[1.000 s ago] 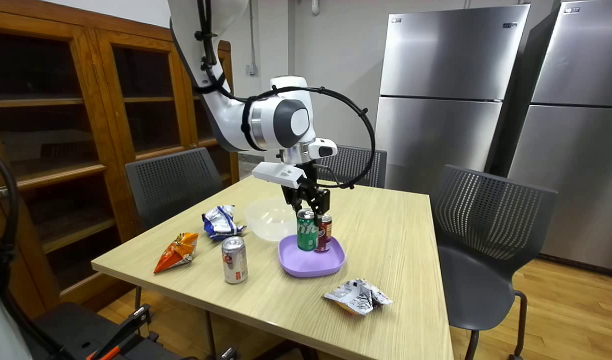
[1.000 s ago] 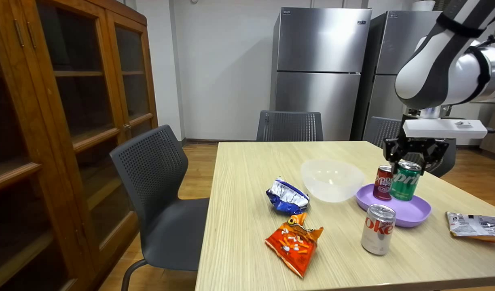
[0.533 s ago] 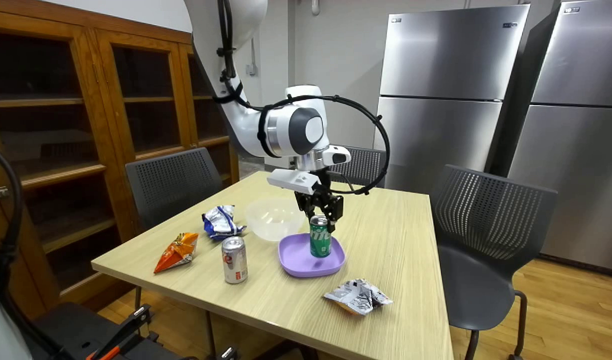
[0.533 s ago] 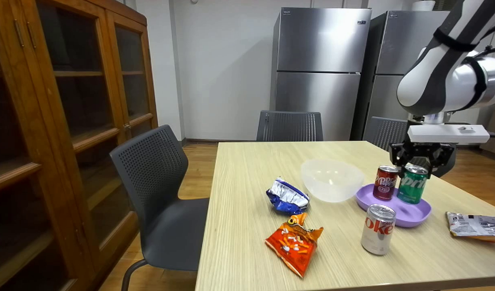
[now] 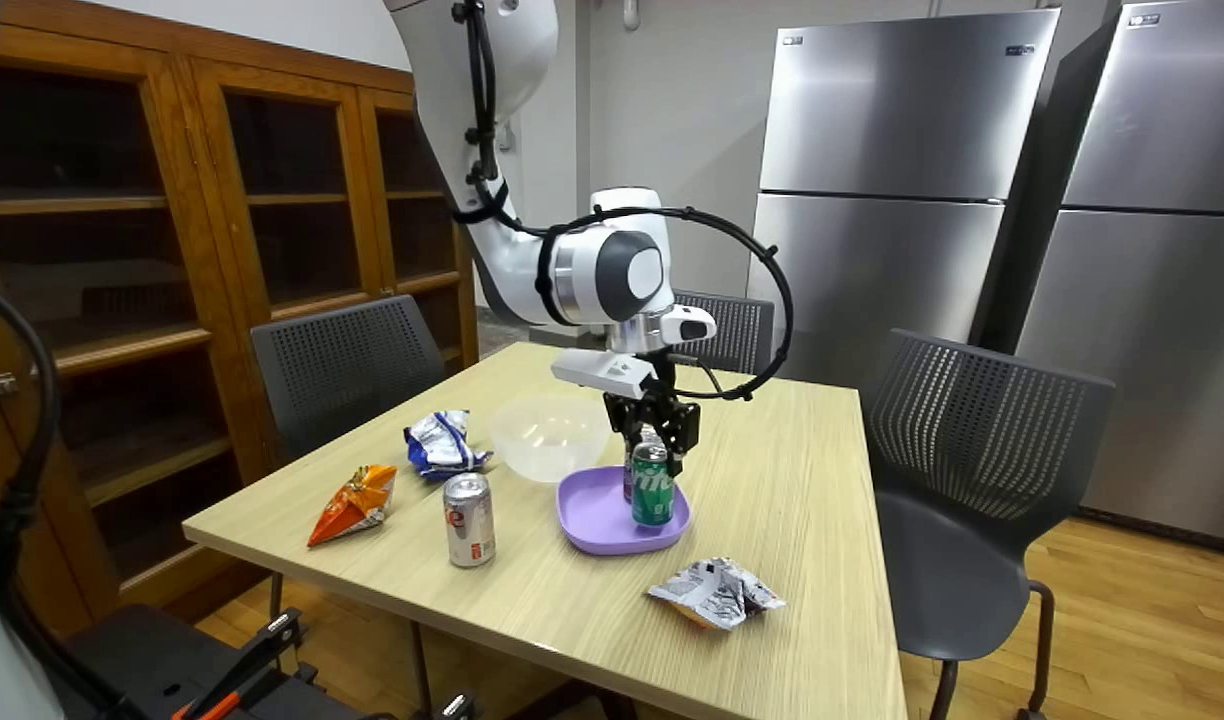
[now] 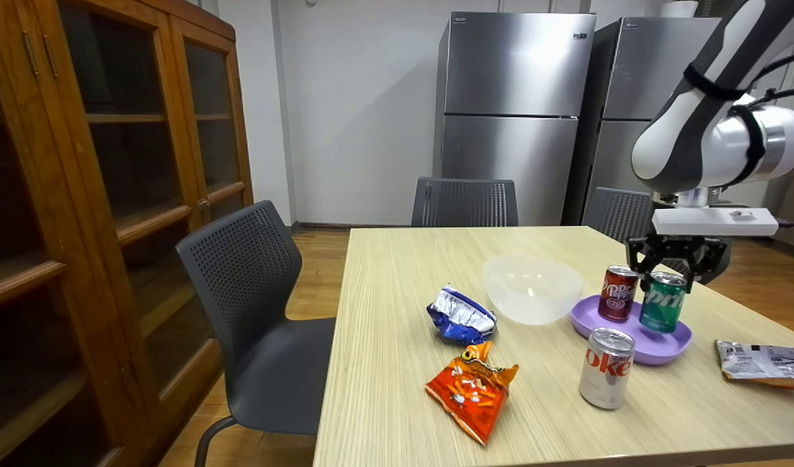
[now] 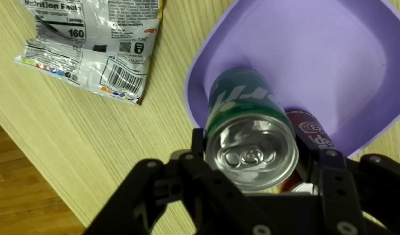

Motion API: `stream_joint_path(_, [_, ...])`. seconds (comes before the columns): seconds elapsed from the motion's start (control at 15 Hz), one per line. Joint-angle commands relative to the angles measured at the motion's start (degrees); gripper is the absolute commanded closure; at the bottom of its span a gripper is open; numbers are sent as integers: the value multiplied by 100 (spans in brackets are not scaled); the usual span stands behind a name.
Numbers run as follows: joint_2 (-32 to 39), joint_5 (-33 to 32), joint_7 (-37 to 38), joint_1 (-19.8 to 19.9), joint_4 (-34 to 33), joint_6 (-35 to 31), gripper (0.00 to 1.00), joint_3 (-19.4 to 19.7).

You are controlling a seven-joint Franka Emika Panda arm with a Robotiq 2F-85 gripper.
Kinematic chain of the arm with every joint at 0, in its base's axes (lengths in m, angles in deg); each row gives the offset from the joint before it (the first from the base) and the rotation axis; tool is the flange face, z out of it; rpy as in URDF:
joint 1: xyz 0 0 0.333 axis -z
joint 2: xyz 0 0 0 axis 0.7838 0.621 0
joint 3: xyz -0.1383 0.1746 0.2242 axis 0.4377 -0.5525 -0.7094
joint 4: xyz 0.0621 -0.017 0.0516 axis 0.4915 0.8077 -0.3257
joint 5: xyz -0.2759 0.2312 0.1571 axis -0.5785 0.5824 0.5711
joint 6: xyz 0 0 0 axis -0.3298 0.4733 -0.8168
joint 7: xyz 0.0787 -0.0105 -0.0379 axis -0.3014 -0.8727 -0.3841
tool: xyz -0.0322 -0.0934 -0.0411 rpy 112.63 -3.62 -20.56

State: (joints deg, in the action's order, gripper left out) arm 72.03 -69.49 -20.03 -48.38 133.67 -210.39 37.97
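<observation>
My gripper (image 7: 249, 140) is shut on a green Sprite can (image 7: 242, 98), one finger on each side near its silver top. In both exterior views the gripper (image 6: 667, 284) points down, with the can (image 6: 661, 308) about upright over the purple plate (image 6: 666, 350). Whether the can's base touches the plate cannot be told. A dark red Dr Pepper can (image 6: 617, 295) stands on the plate close beside it. In the wrist view that red can (image 7: 312, 129) is partly covered by my right-hand finger. It is mostly hidden behind the Sprite can (image 5: 654, 495) in an exterior view.
A silver Coke can (image 6: 607, 368) stands on the table near the plate. Behind it is a translucent bowl (image 6: 532, 288). Around lie a blue-white bag (image 6: 462, 314), an orange snack bag (image 6: 471, 392) and a silver bag (image 7: 89, 49). Chairs (image 5: 982, 480) surround the table.
Gripper and Sprite can have moved together across the plate, close by the Dr Pepper can and toward the silver bag's side, and come lower. The Dr Pepper can stays put.
</observation>
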Motion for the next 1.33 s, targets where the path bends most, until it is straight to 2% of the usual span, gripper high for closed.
stream_joint_path(0.0, [82, 151, -257, 80, -275, 291, 60, -50])
stream_joint_path(0.13, [96, 153, -276, 76, -307, 328, 60, -48])
stream_joint_path(0.2, [82, 145, -287, 71, -304, 346, 10, -45])
stream_joint_path(0.27, [66, 143, -295, 70, -302, 363, 9, -45])
stream_joint_path(0.33, [15, 147, -320, 74, -279, 385, 3, -53])
stream_joint_path(0.4, [-35, 136, -332, 68, -257, 395, 0, -50])
stream_joint_path(0.8, [-467, 87, -520, 69, -33, 531, 0, -62])
stream_joint_path(1.27, [-1026, -153, -1075, 161, 405, 633, 0, 36])
